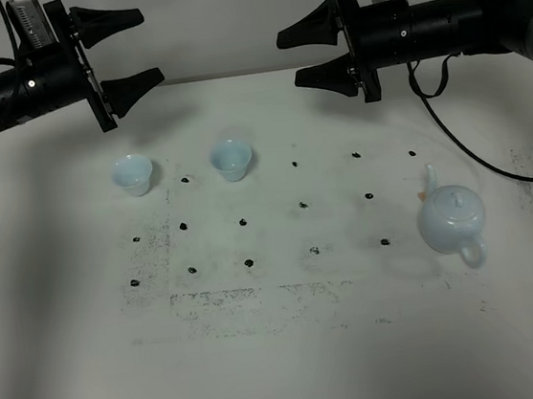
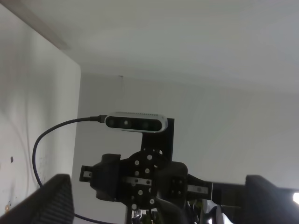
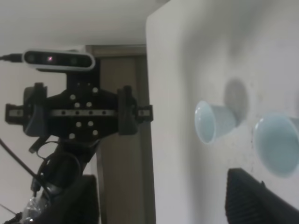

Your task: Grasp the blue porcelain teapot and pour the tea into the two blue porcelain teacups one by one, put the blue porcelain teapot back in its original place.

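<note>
A: Where is the teapot (image 1: 452, 220)?
B: Upright on the table (image 1: 294, 360), at the right side, spout to the back, handle to the front. Nothing touches it.
A: And the left cup (image 1: 133, 174) and the right cup (image 1: 230, 157)?
B: Side by side at the back left, well apart from the teapot.
A: The left gripper (image 1: 152, 44)?
B: Raised above the table's back edge, spread wide, holding nothing. The right gripper (image 1: 287, 60) is likewise wide and empty; their tips face each other.
</note>
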Motion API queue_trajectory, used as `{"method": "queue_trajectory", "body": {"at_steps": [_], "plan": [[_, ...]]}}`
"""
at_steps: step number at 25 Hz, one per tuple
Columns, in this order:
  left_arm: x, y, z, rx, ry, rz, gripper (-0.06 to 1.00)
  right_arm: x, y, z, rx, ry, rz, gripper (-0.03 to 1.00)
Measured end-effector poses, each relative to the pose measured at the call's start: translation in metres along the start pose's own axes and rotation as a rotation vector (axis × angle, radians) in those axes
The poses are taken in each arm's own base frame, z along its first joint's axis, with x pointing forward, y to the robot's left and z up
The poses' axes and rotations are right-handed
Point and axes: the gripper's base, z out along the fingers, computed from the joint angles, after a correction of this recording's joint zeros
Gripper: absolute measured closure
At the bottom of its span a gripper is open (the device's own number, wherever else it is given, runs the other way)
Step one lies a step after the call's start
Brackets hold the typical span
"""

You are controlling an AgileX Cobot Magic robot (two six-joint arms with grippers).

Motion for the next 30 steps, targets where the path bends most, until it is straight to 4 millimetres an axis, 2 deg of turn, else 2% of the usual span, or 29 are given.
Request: {"method": "queue_trajectory", "body": {"at_steps": [14,18,22,24,26,28,30], "plan": [[0.000,0.000,0.000,0.000,-0.001,0.000,0.22,0.001,0.000,-0.001,-0.005,0.010,-0.088,0.37],[-0.003,-0.015,-0.012,-0.005,-0.017,0.037,0.28,0.000,0.002,-0.006,-0.001,0.015,-0.134,0.37],[0.000,-0.071,-0.046,-0.066,-0.039,0.171,0.33,-0.004,0.005,-0.024,0.044,0.008,-0.188,0.37],[0.010,-0.114,-0.068,-0.116,-0.063,0.275,0.34,-0.007,0.010,-0.037,0.072,-0.006,-0.226,0.37],[0.026,-0.154,-0.091,-0.199,-0.084,0.385,0.34,-0.010,0.018,-0.052,0.102,-0.022,-0.269,0.37],[0.051,-0.196,-0.114,-0.299,-0.118,0.499,0.34,-0.012,0.025,-0.068,0.139,-0.037,-0.310,0.37],[0.076,-0.229,-0.136,-0.433,-0.159,0.588,0.34,-0.014,0.032,-0.086,0.174,-0.061,-0.347,0.37]]}}
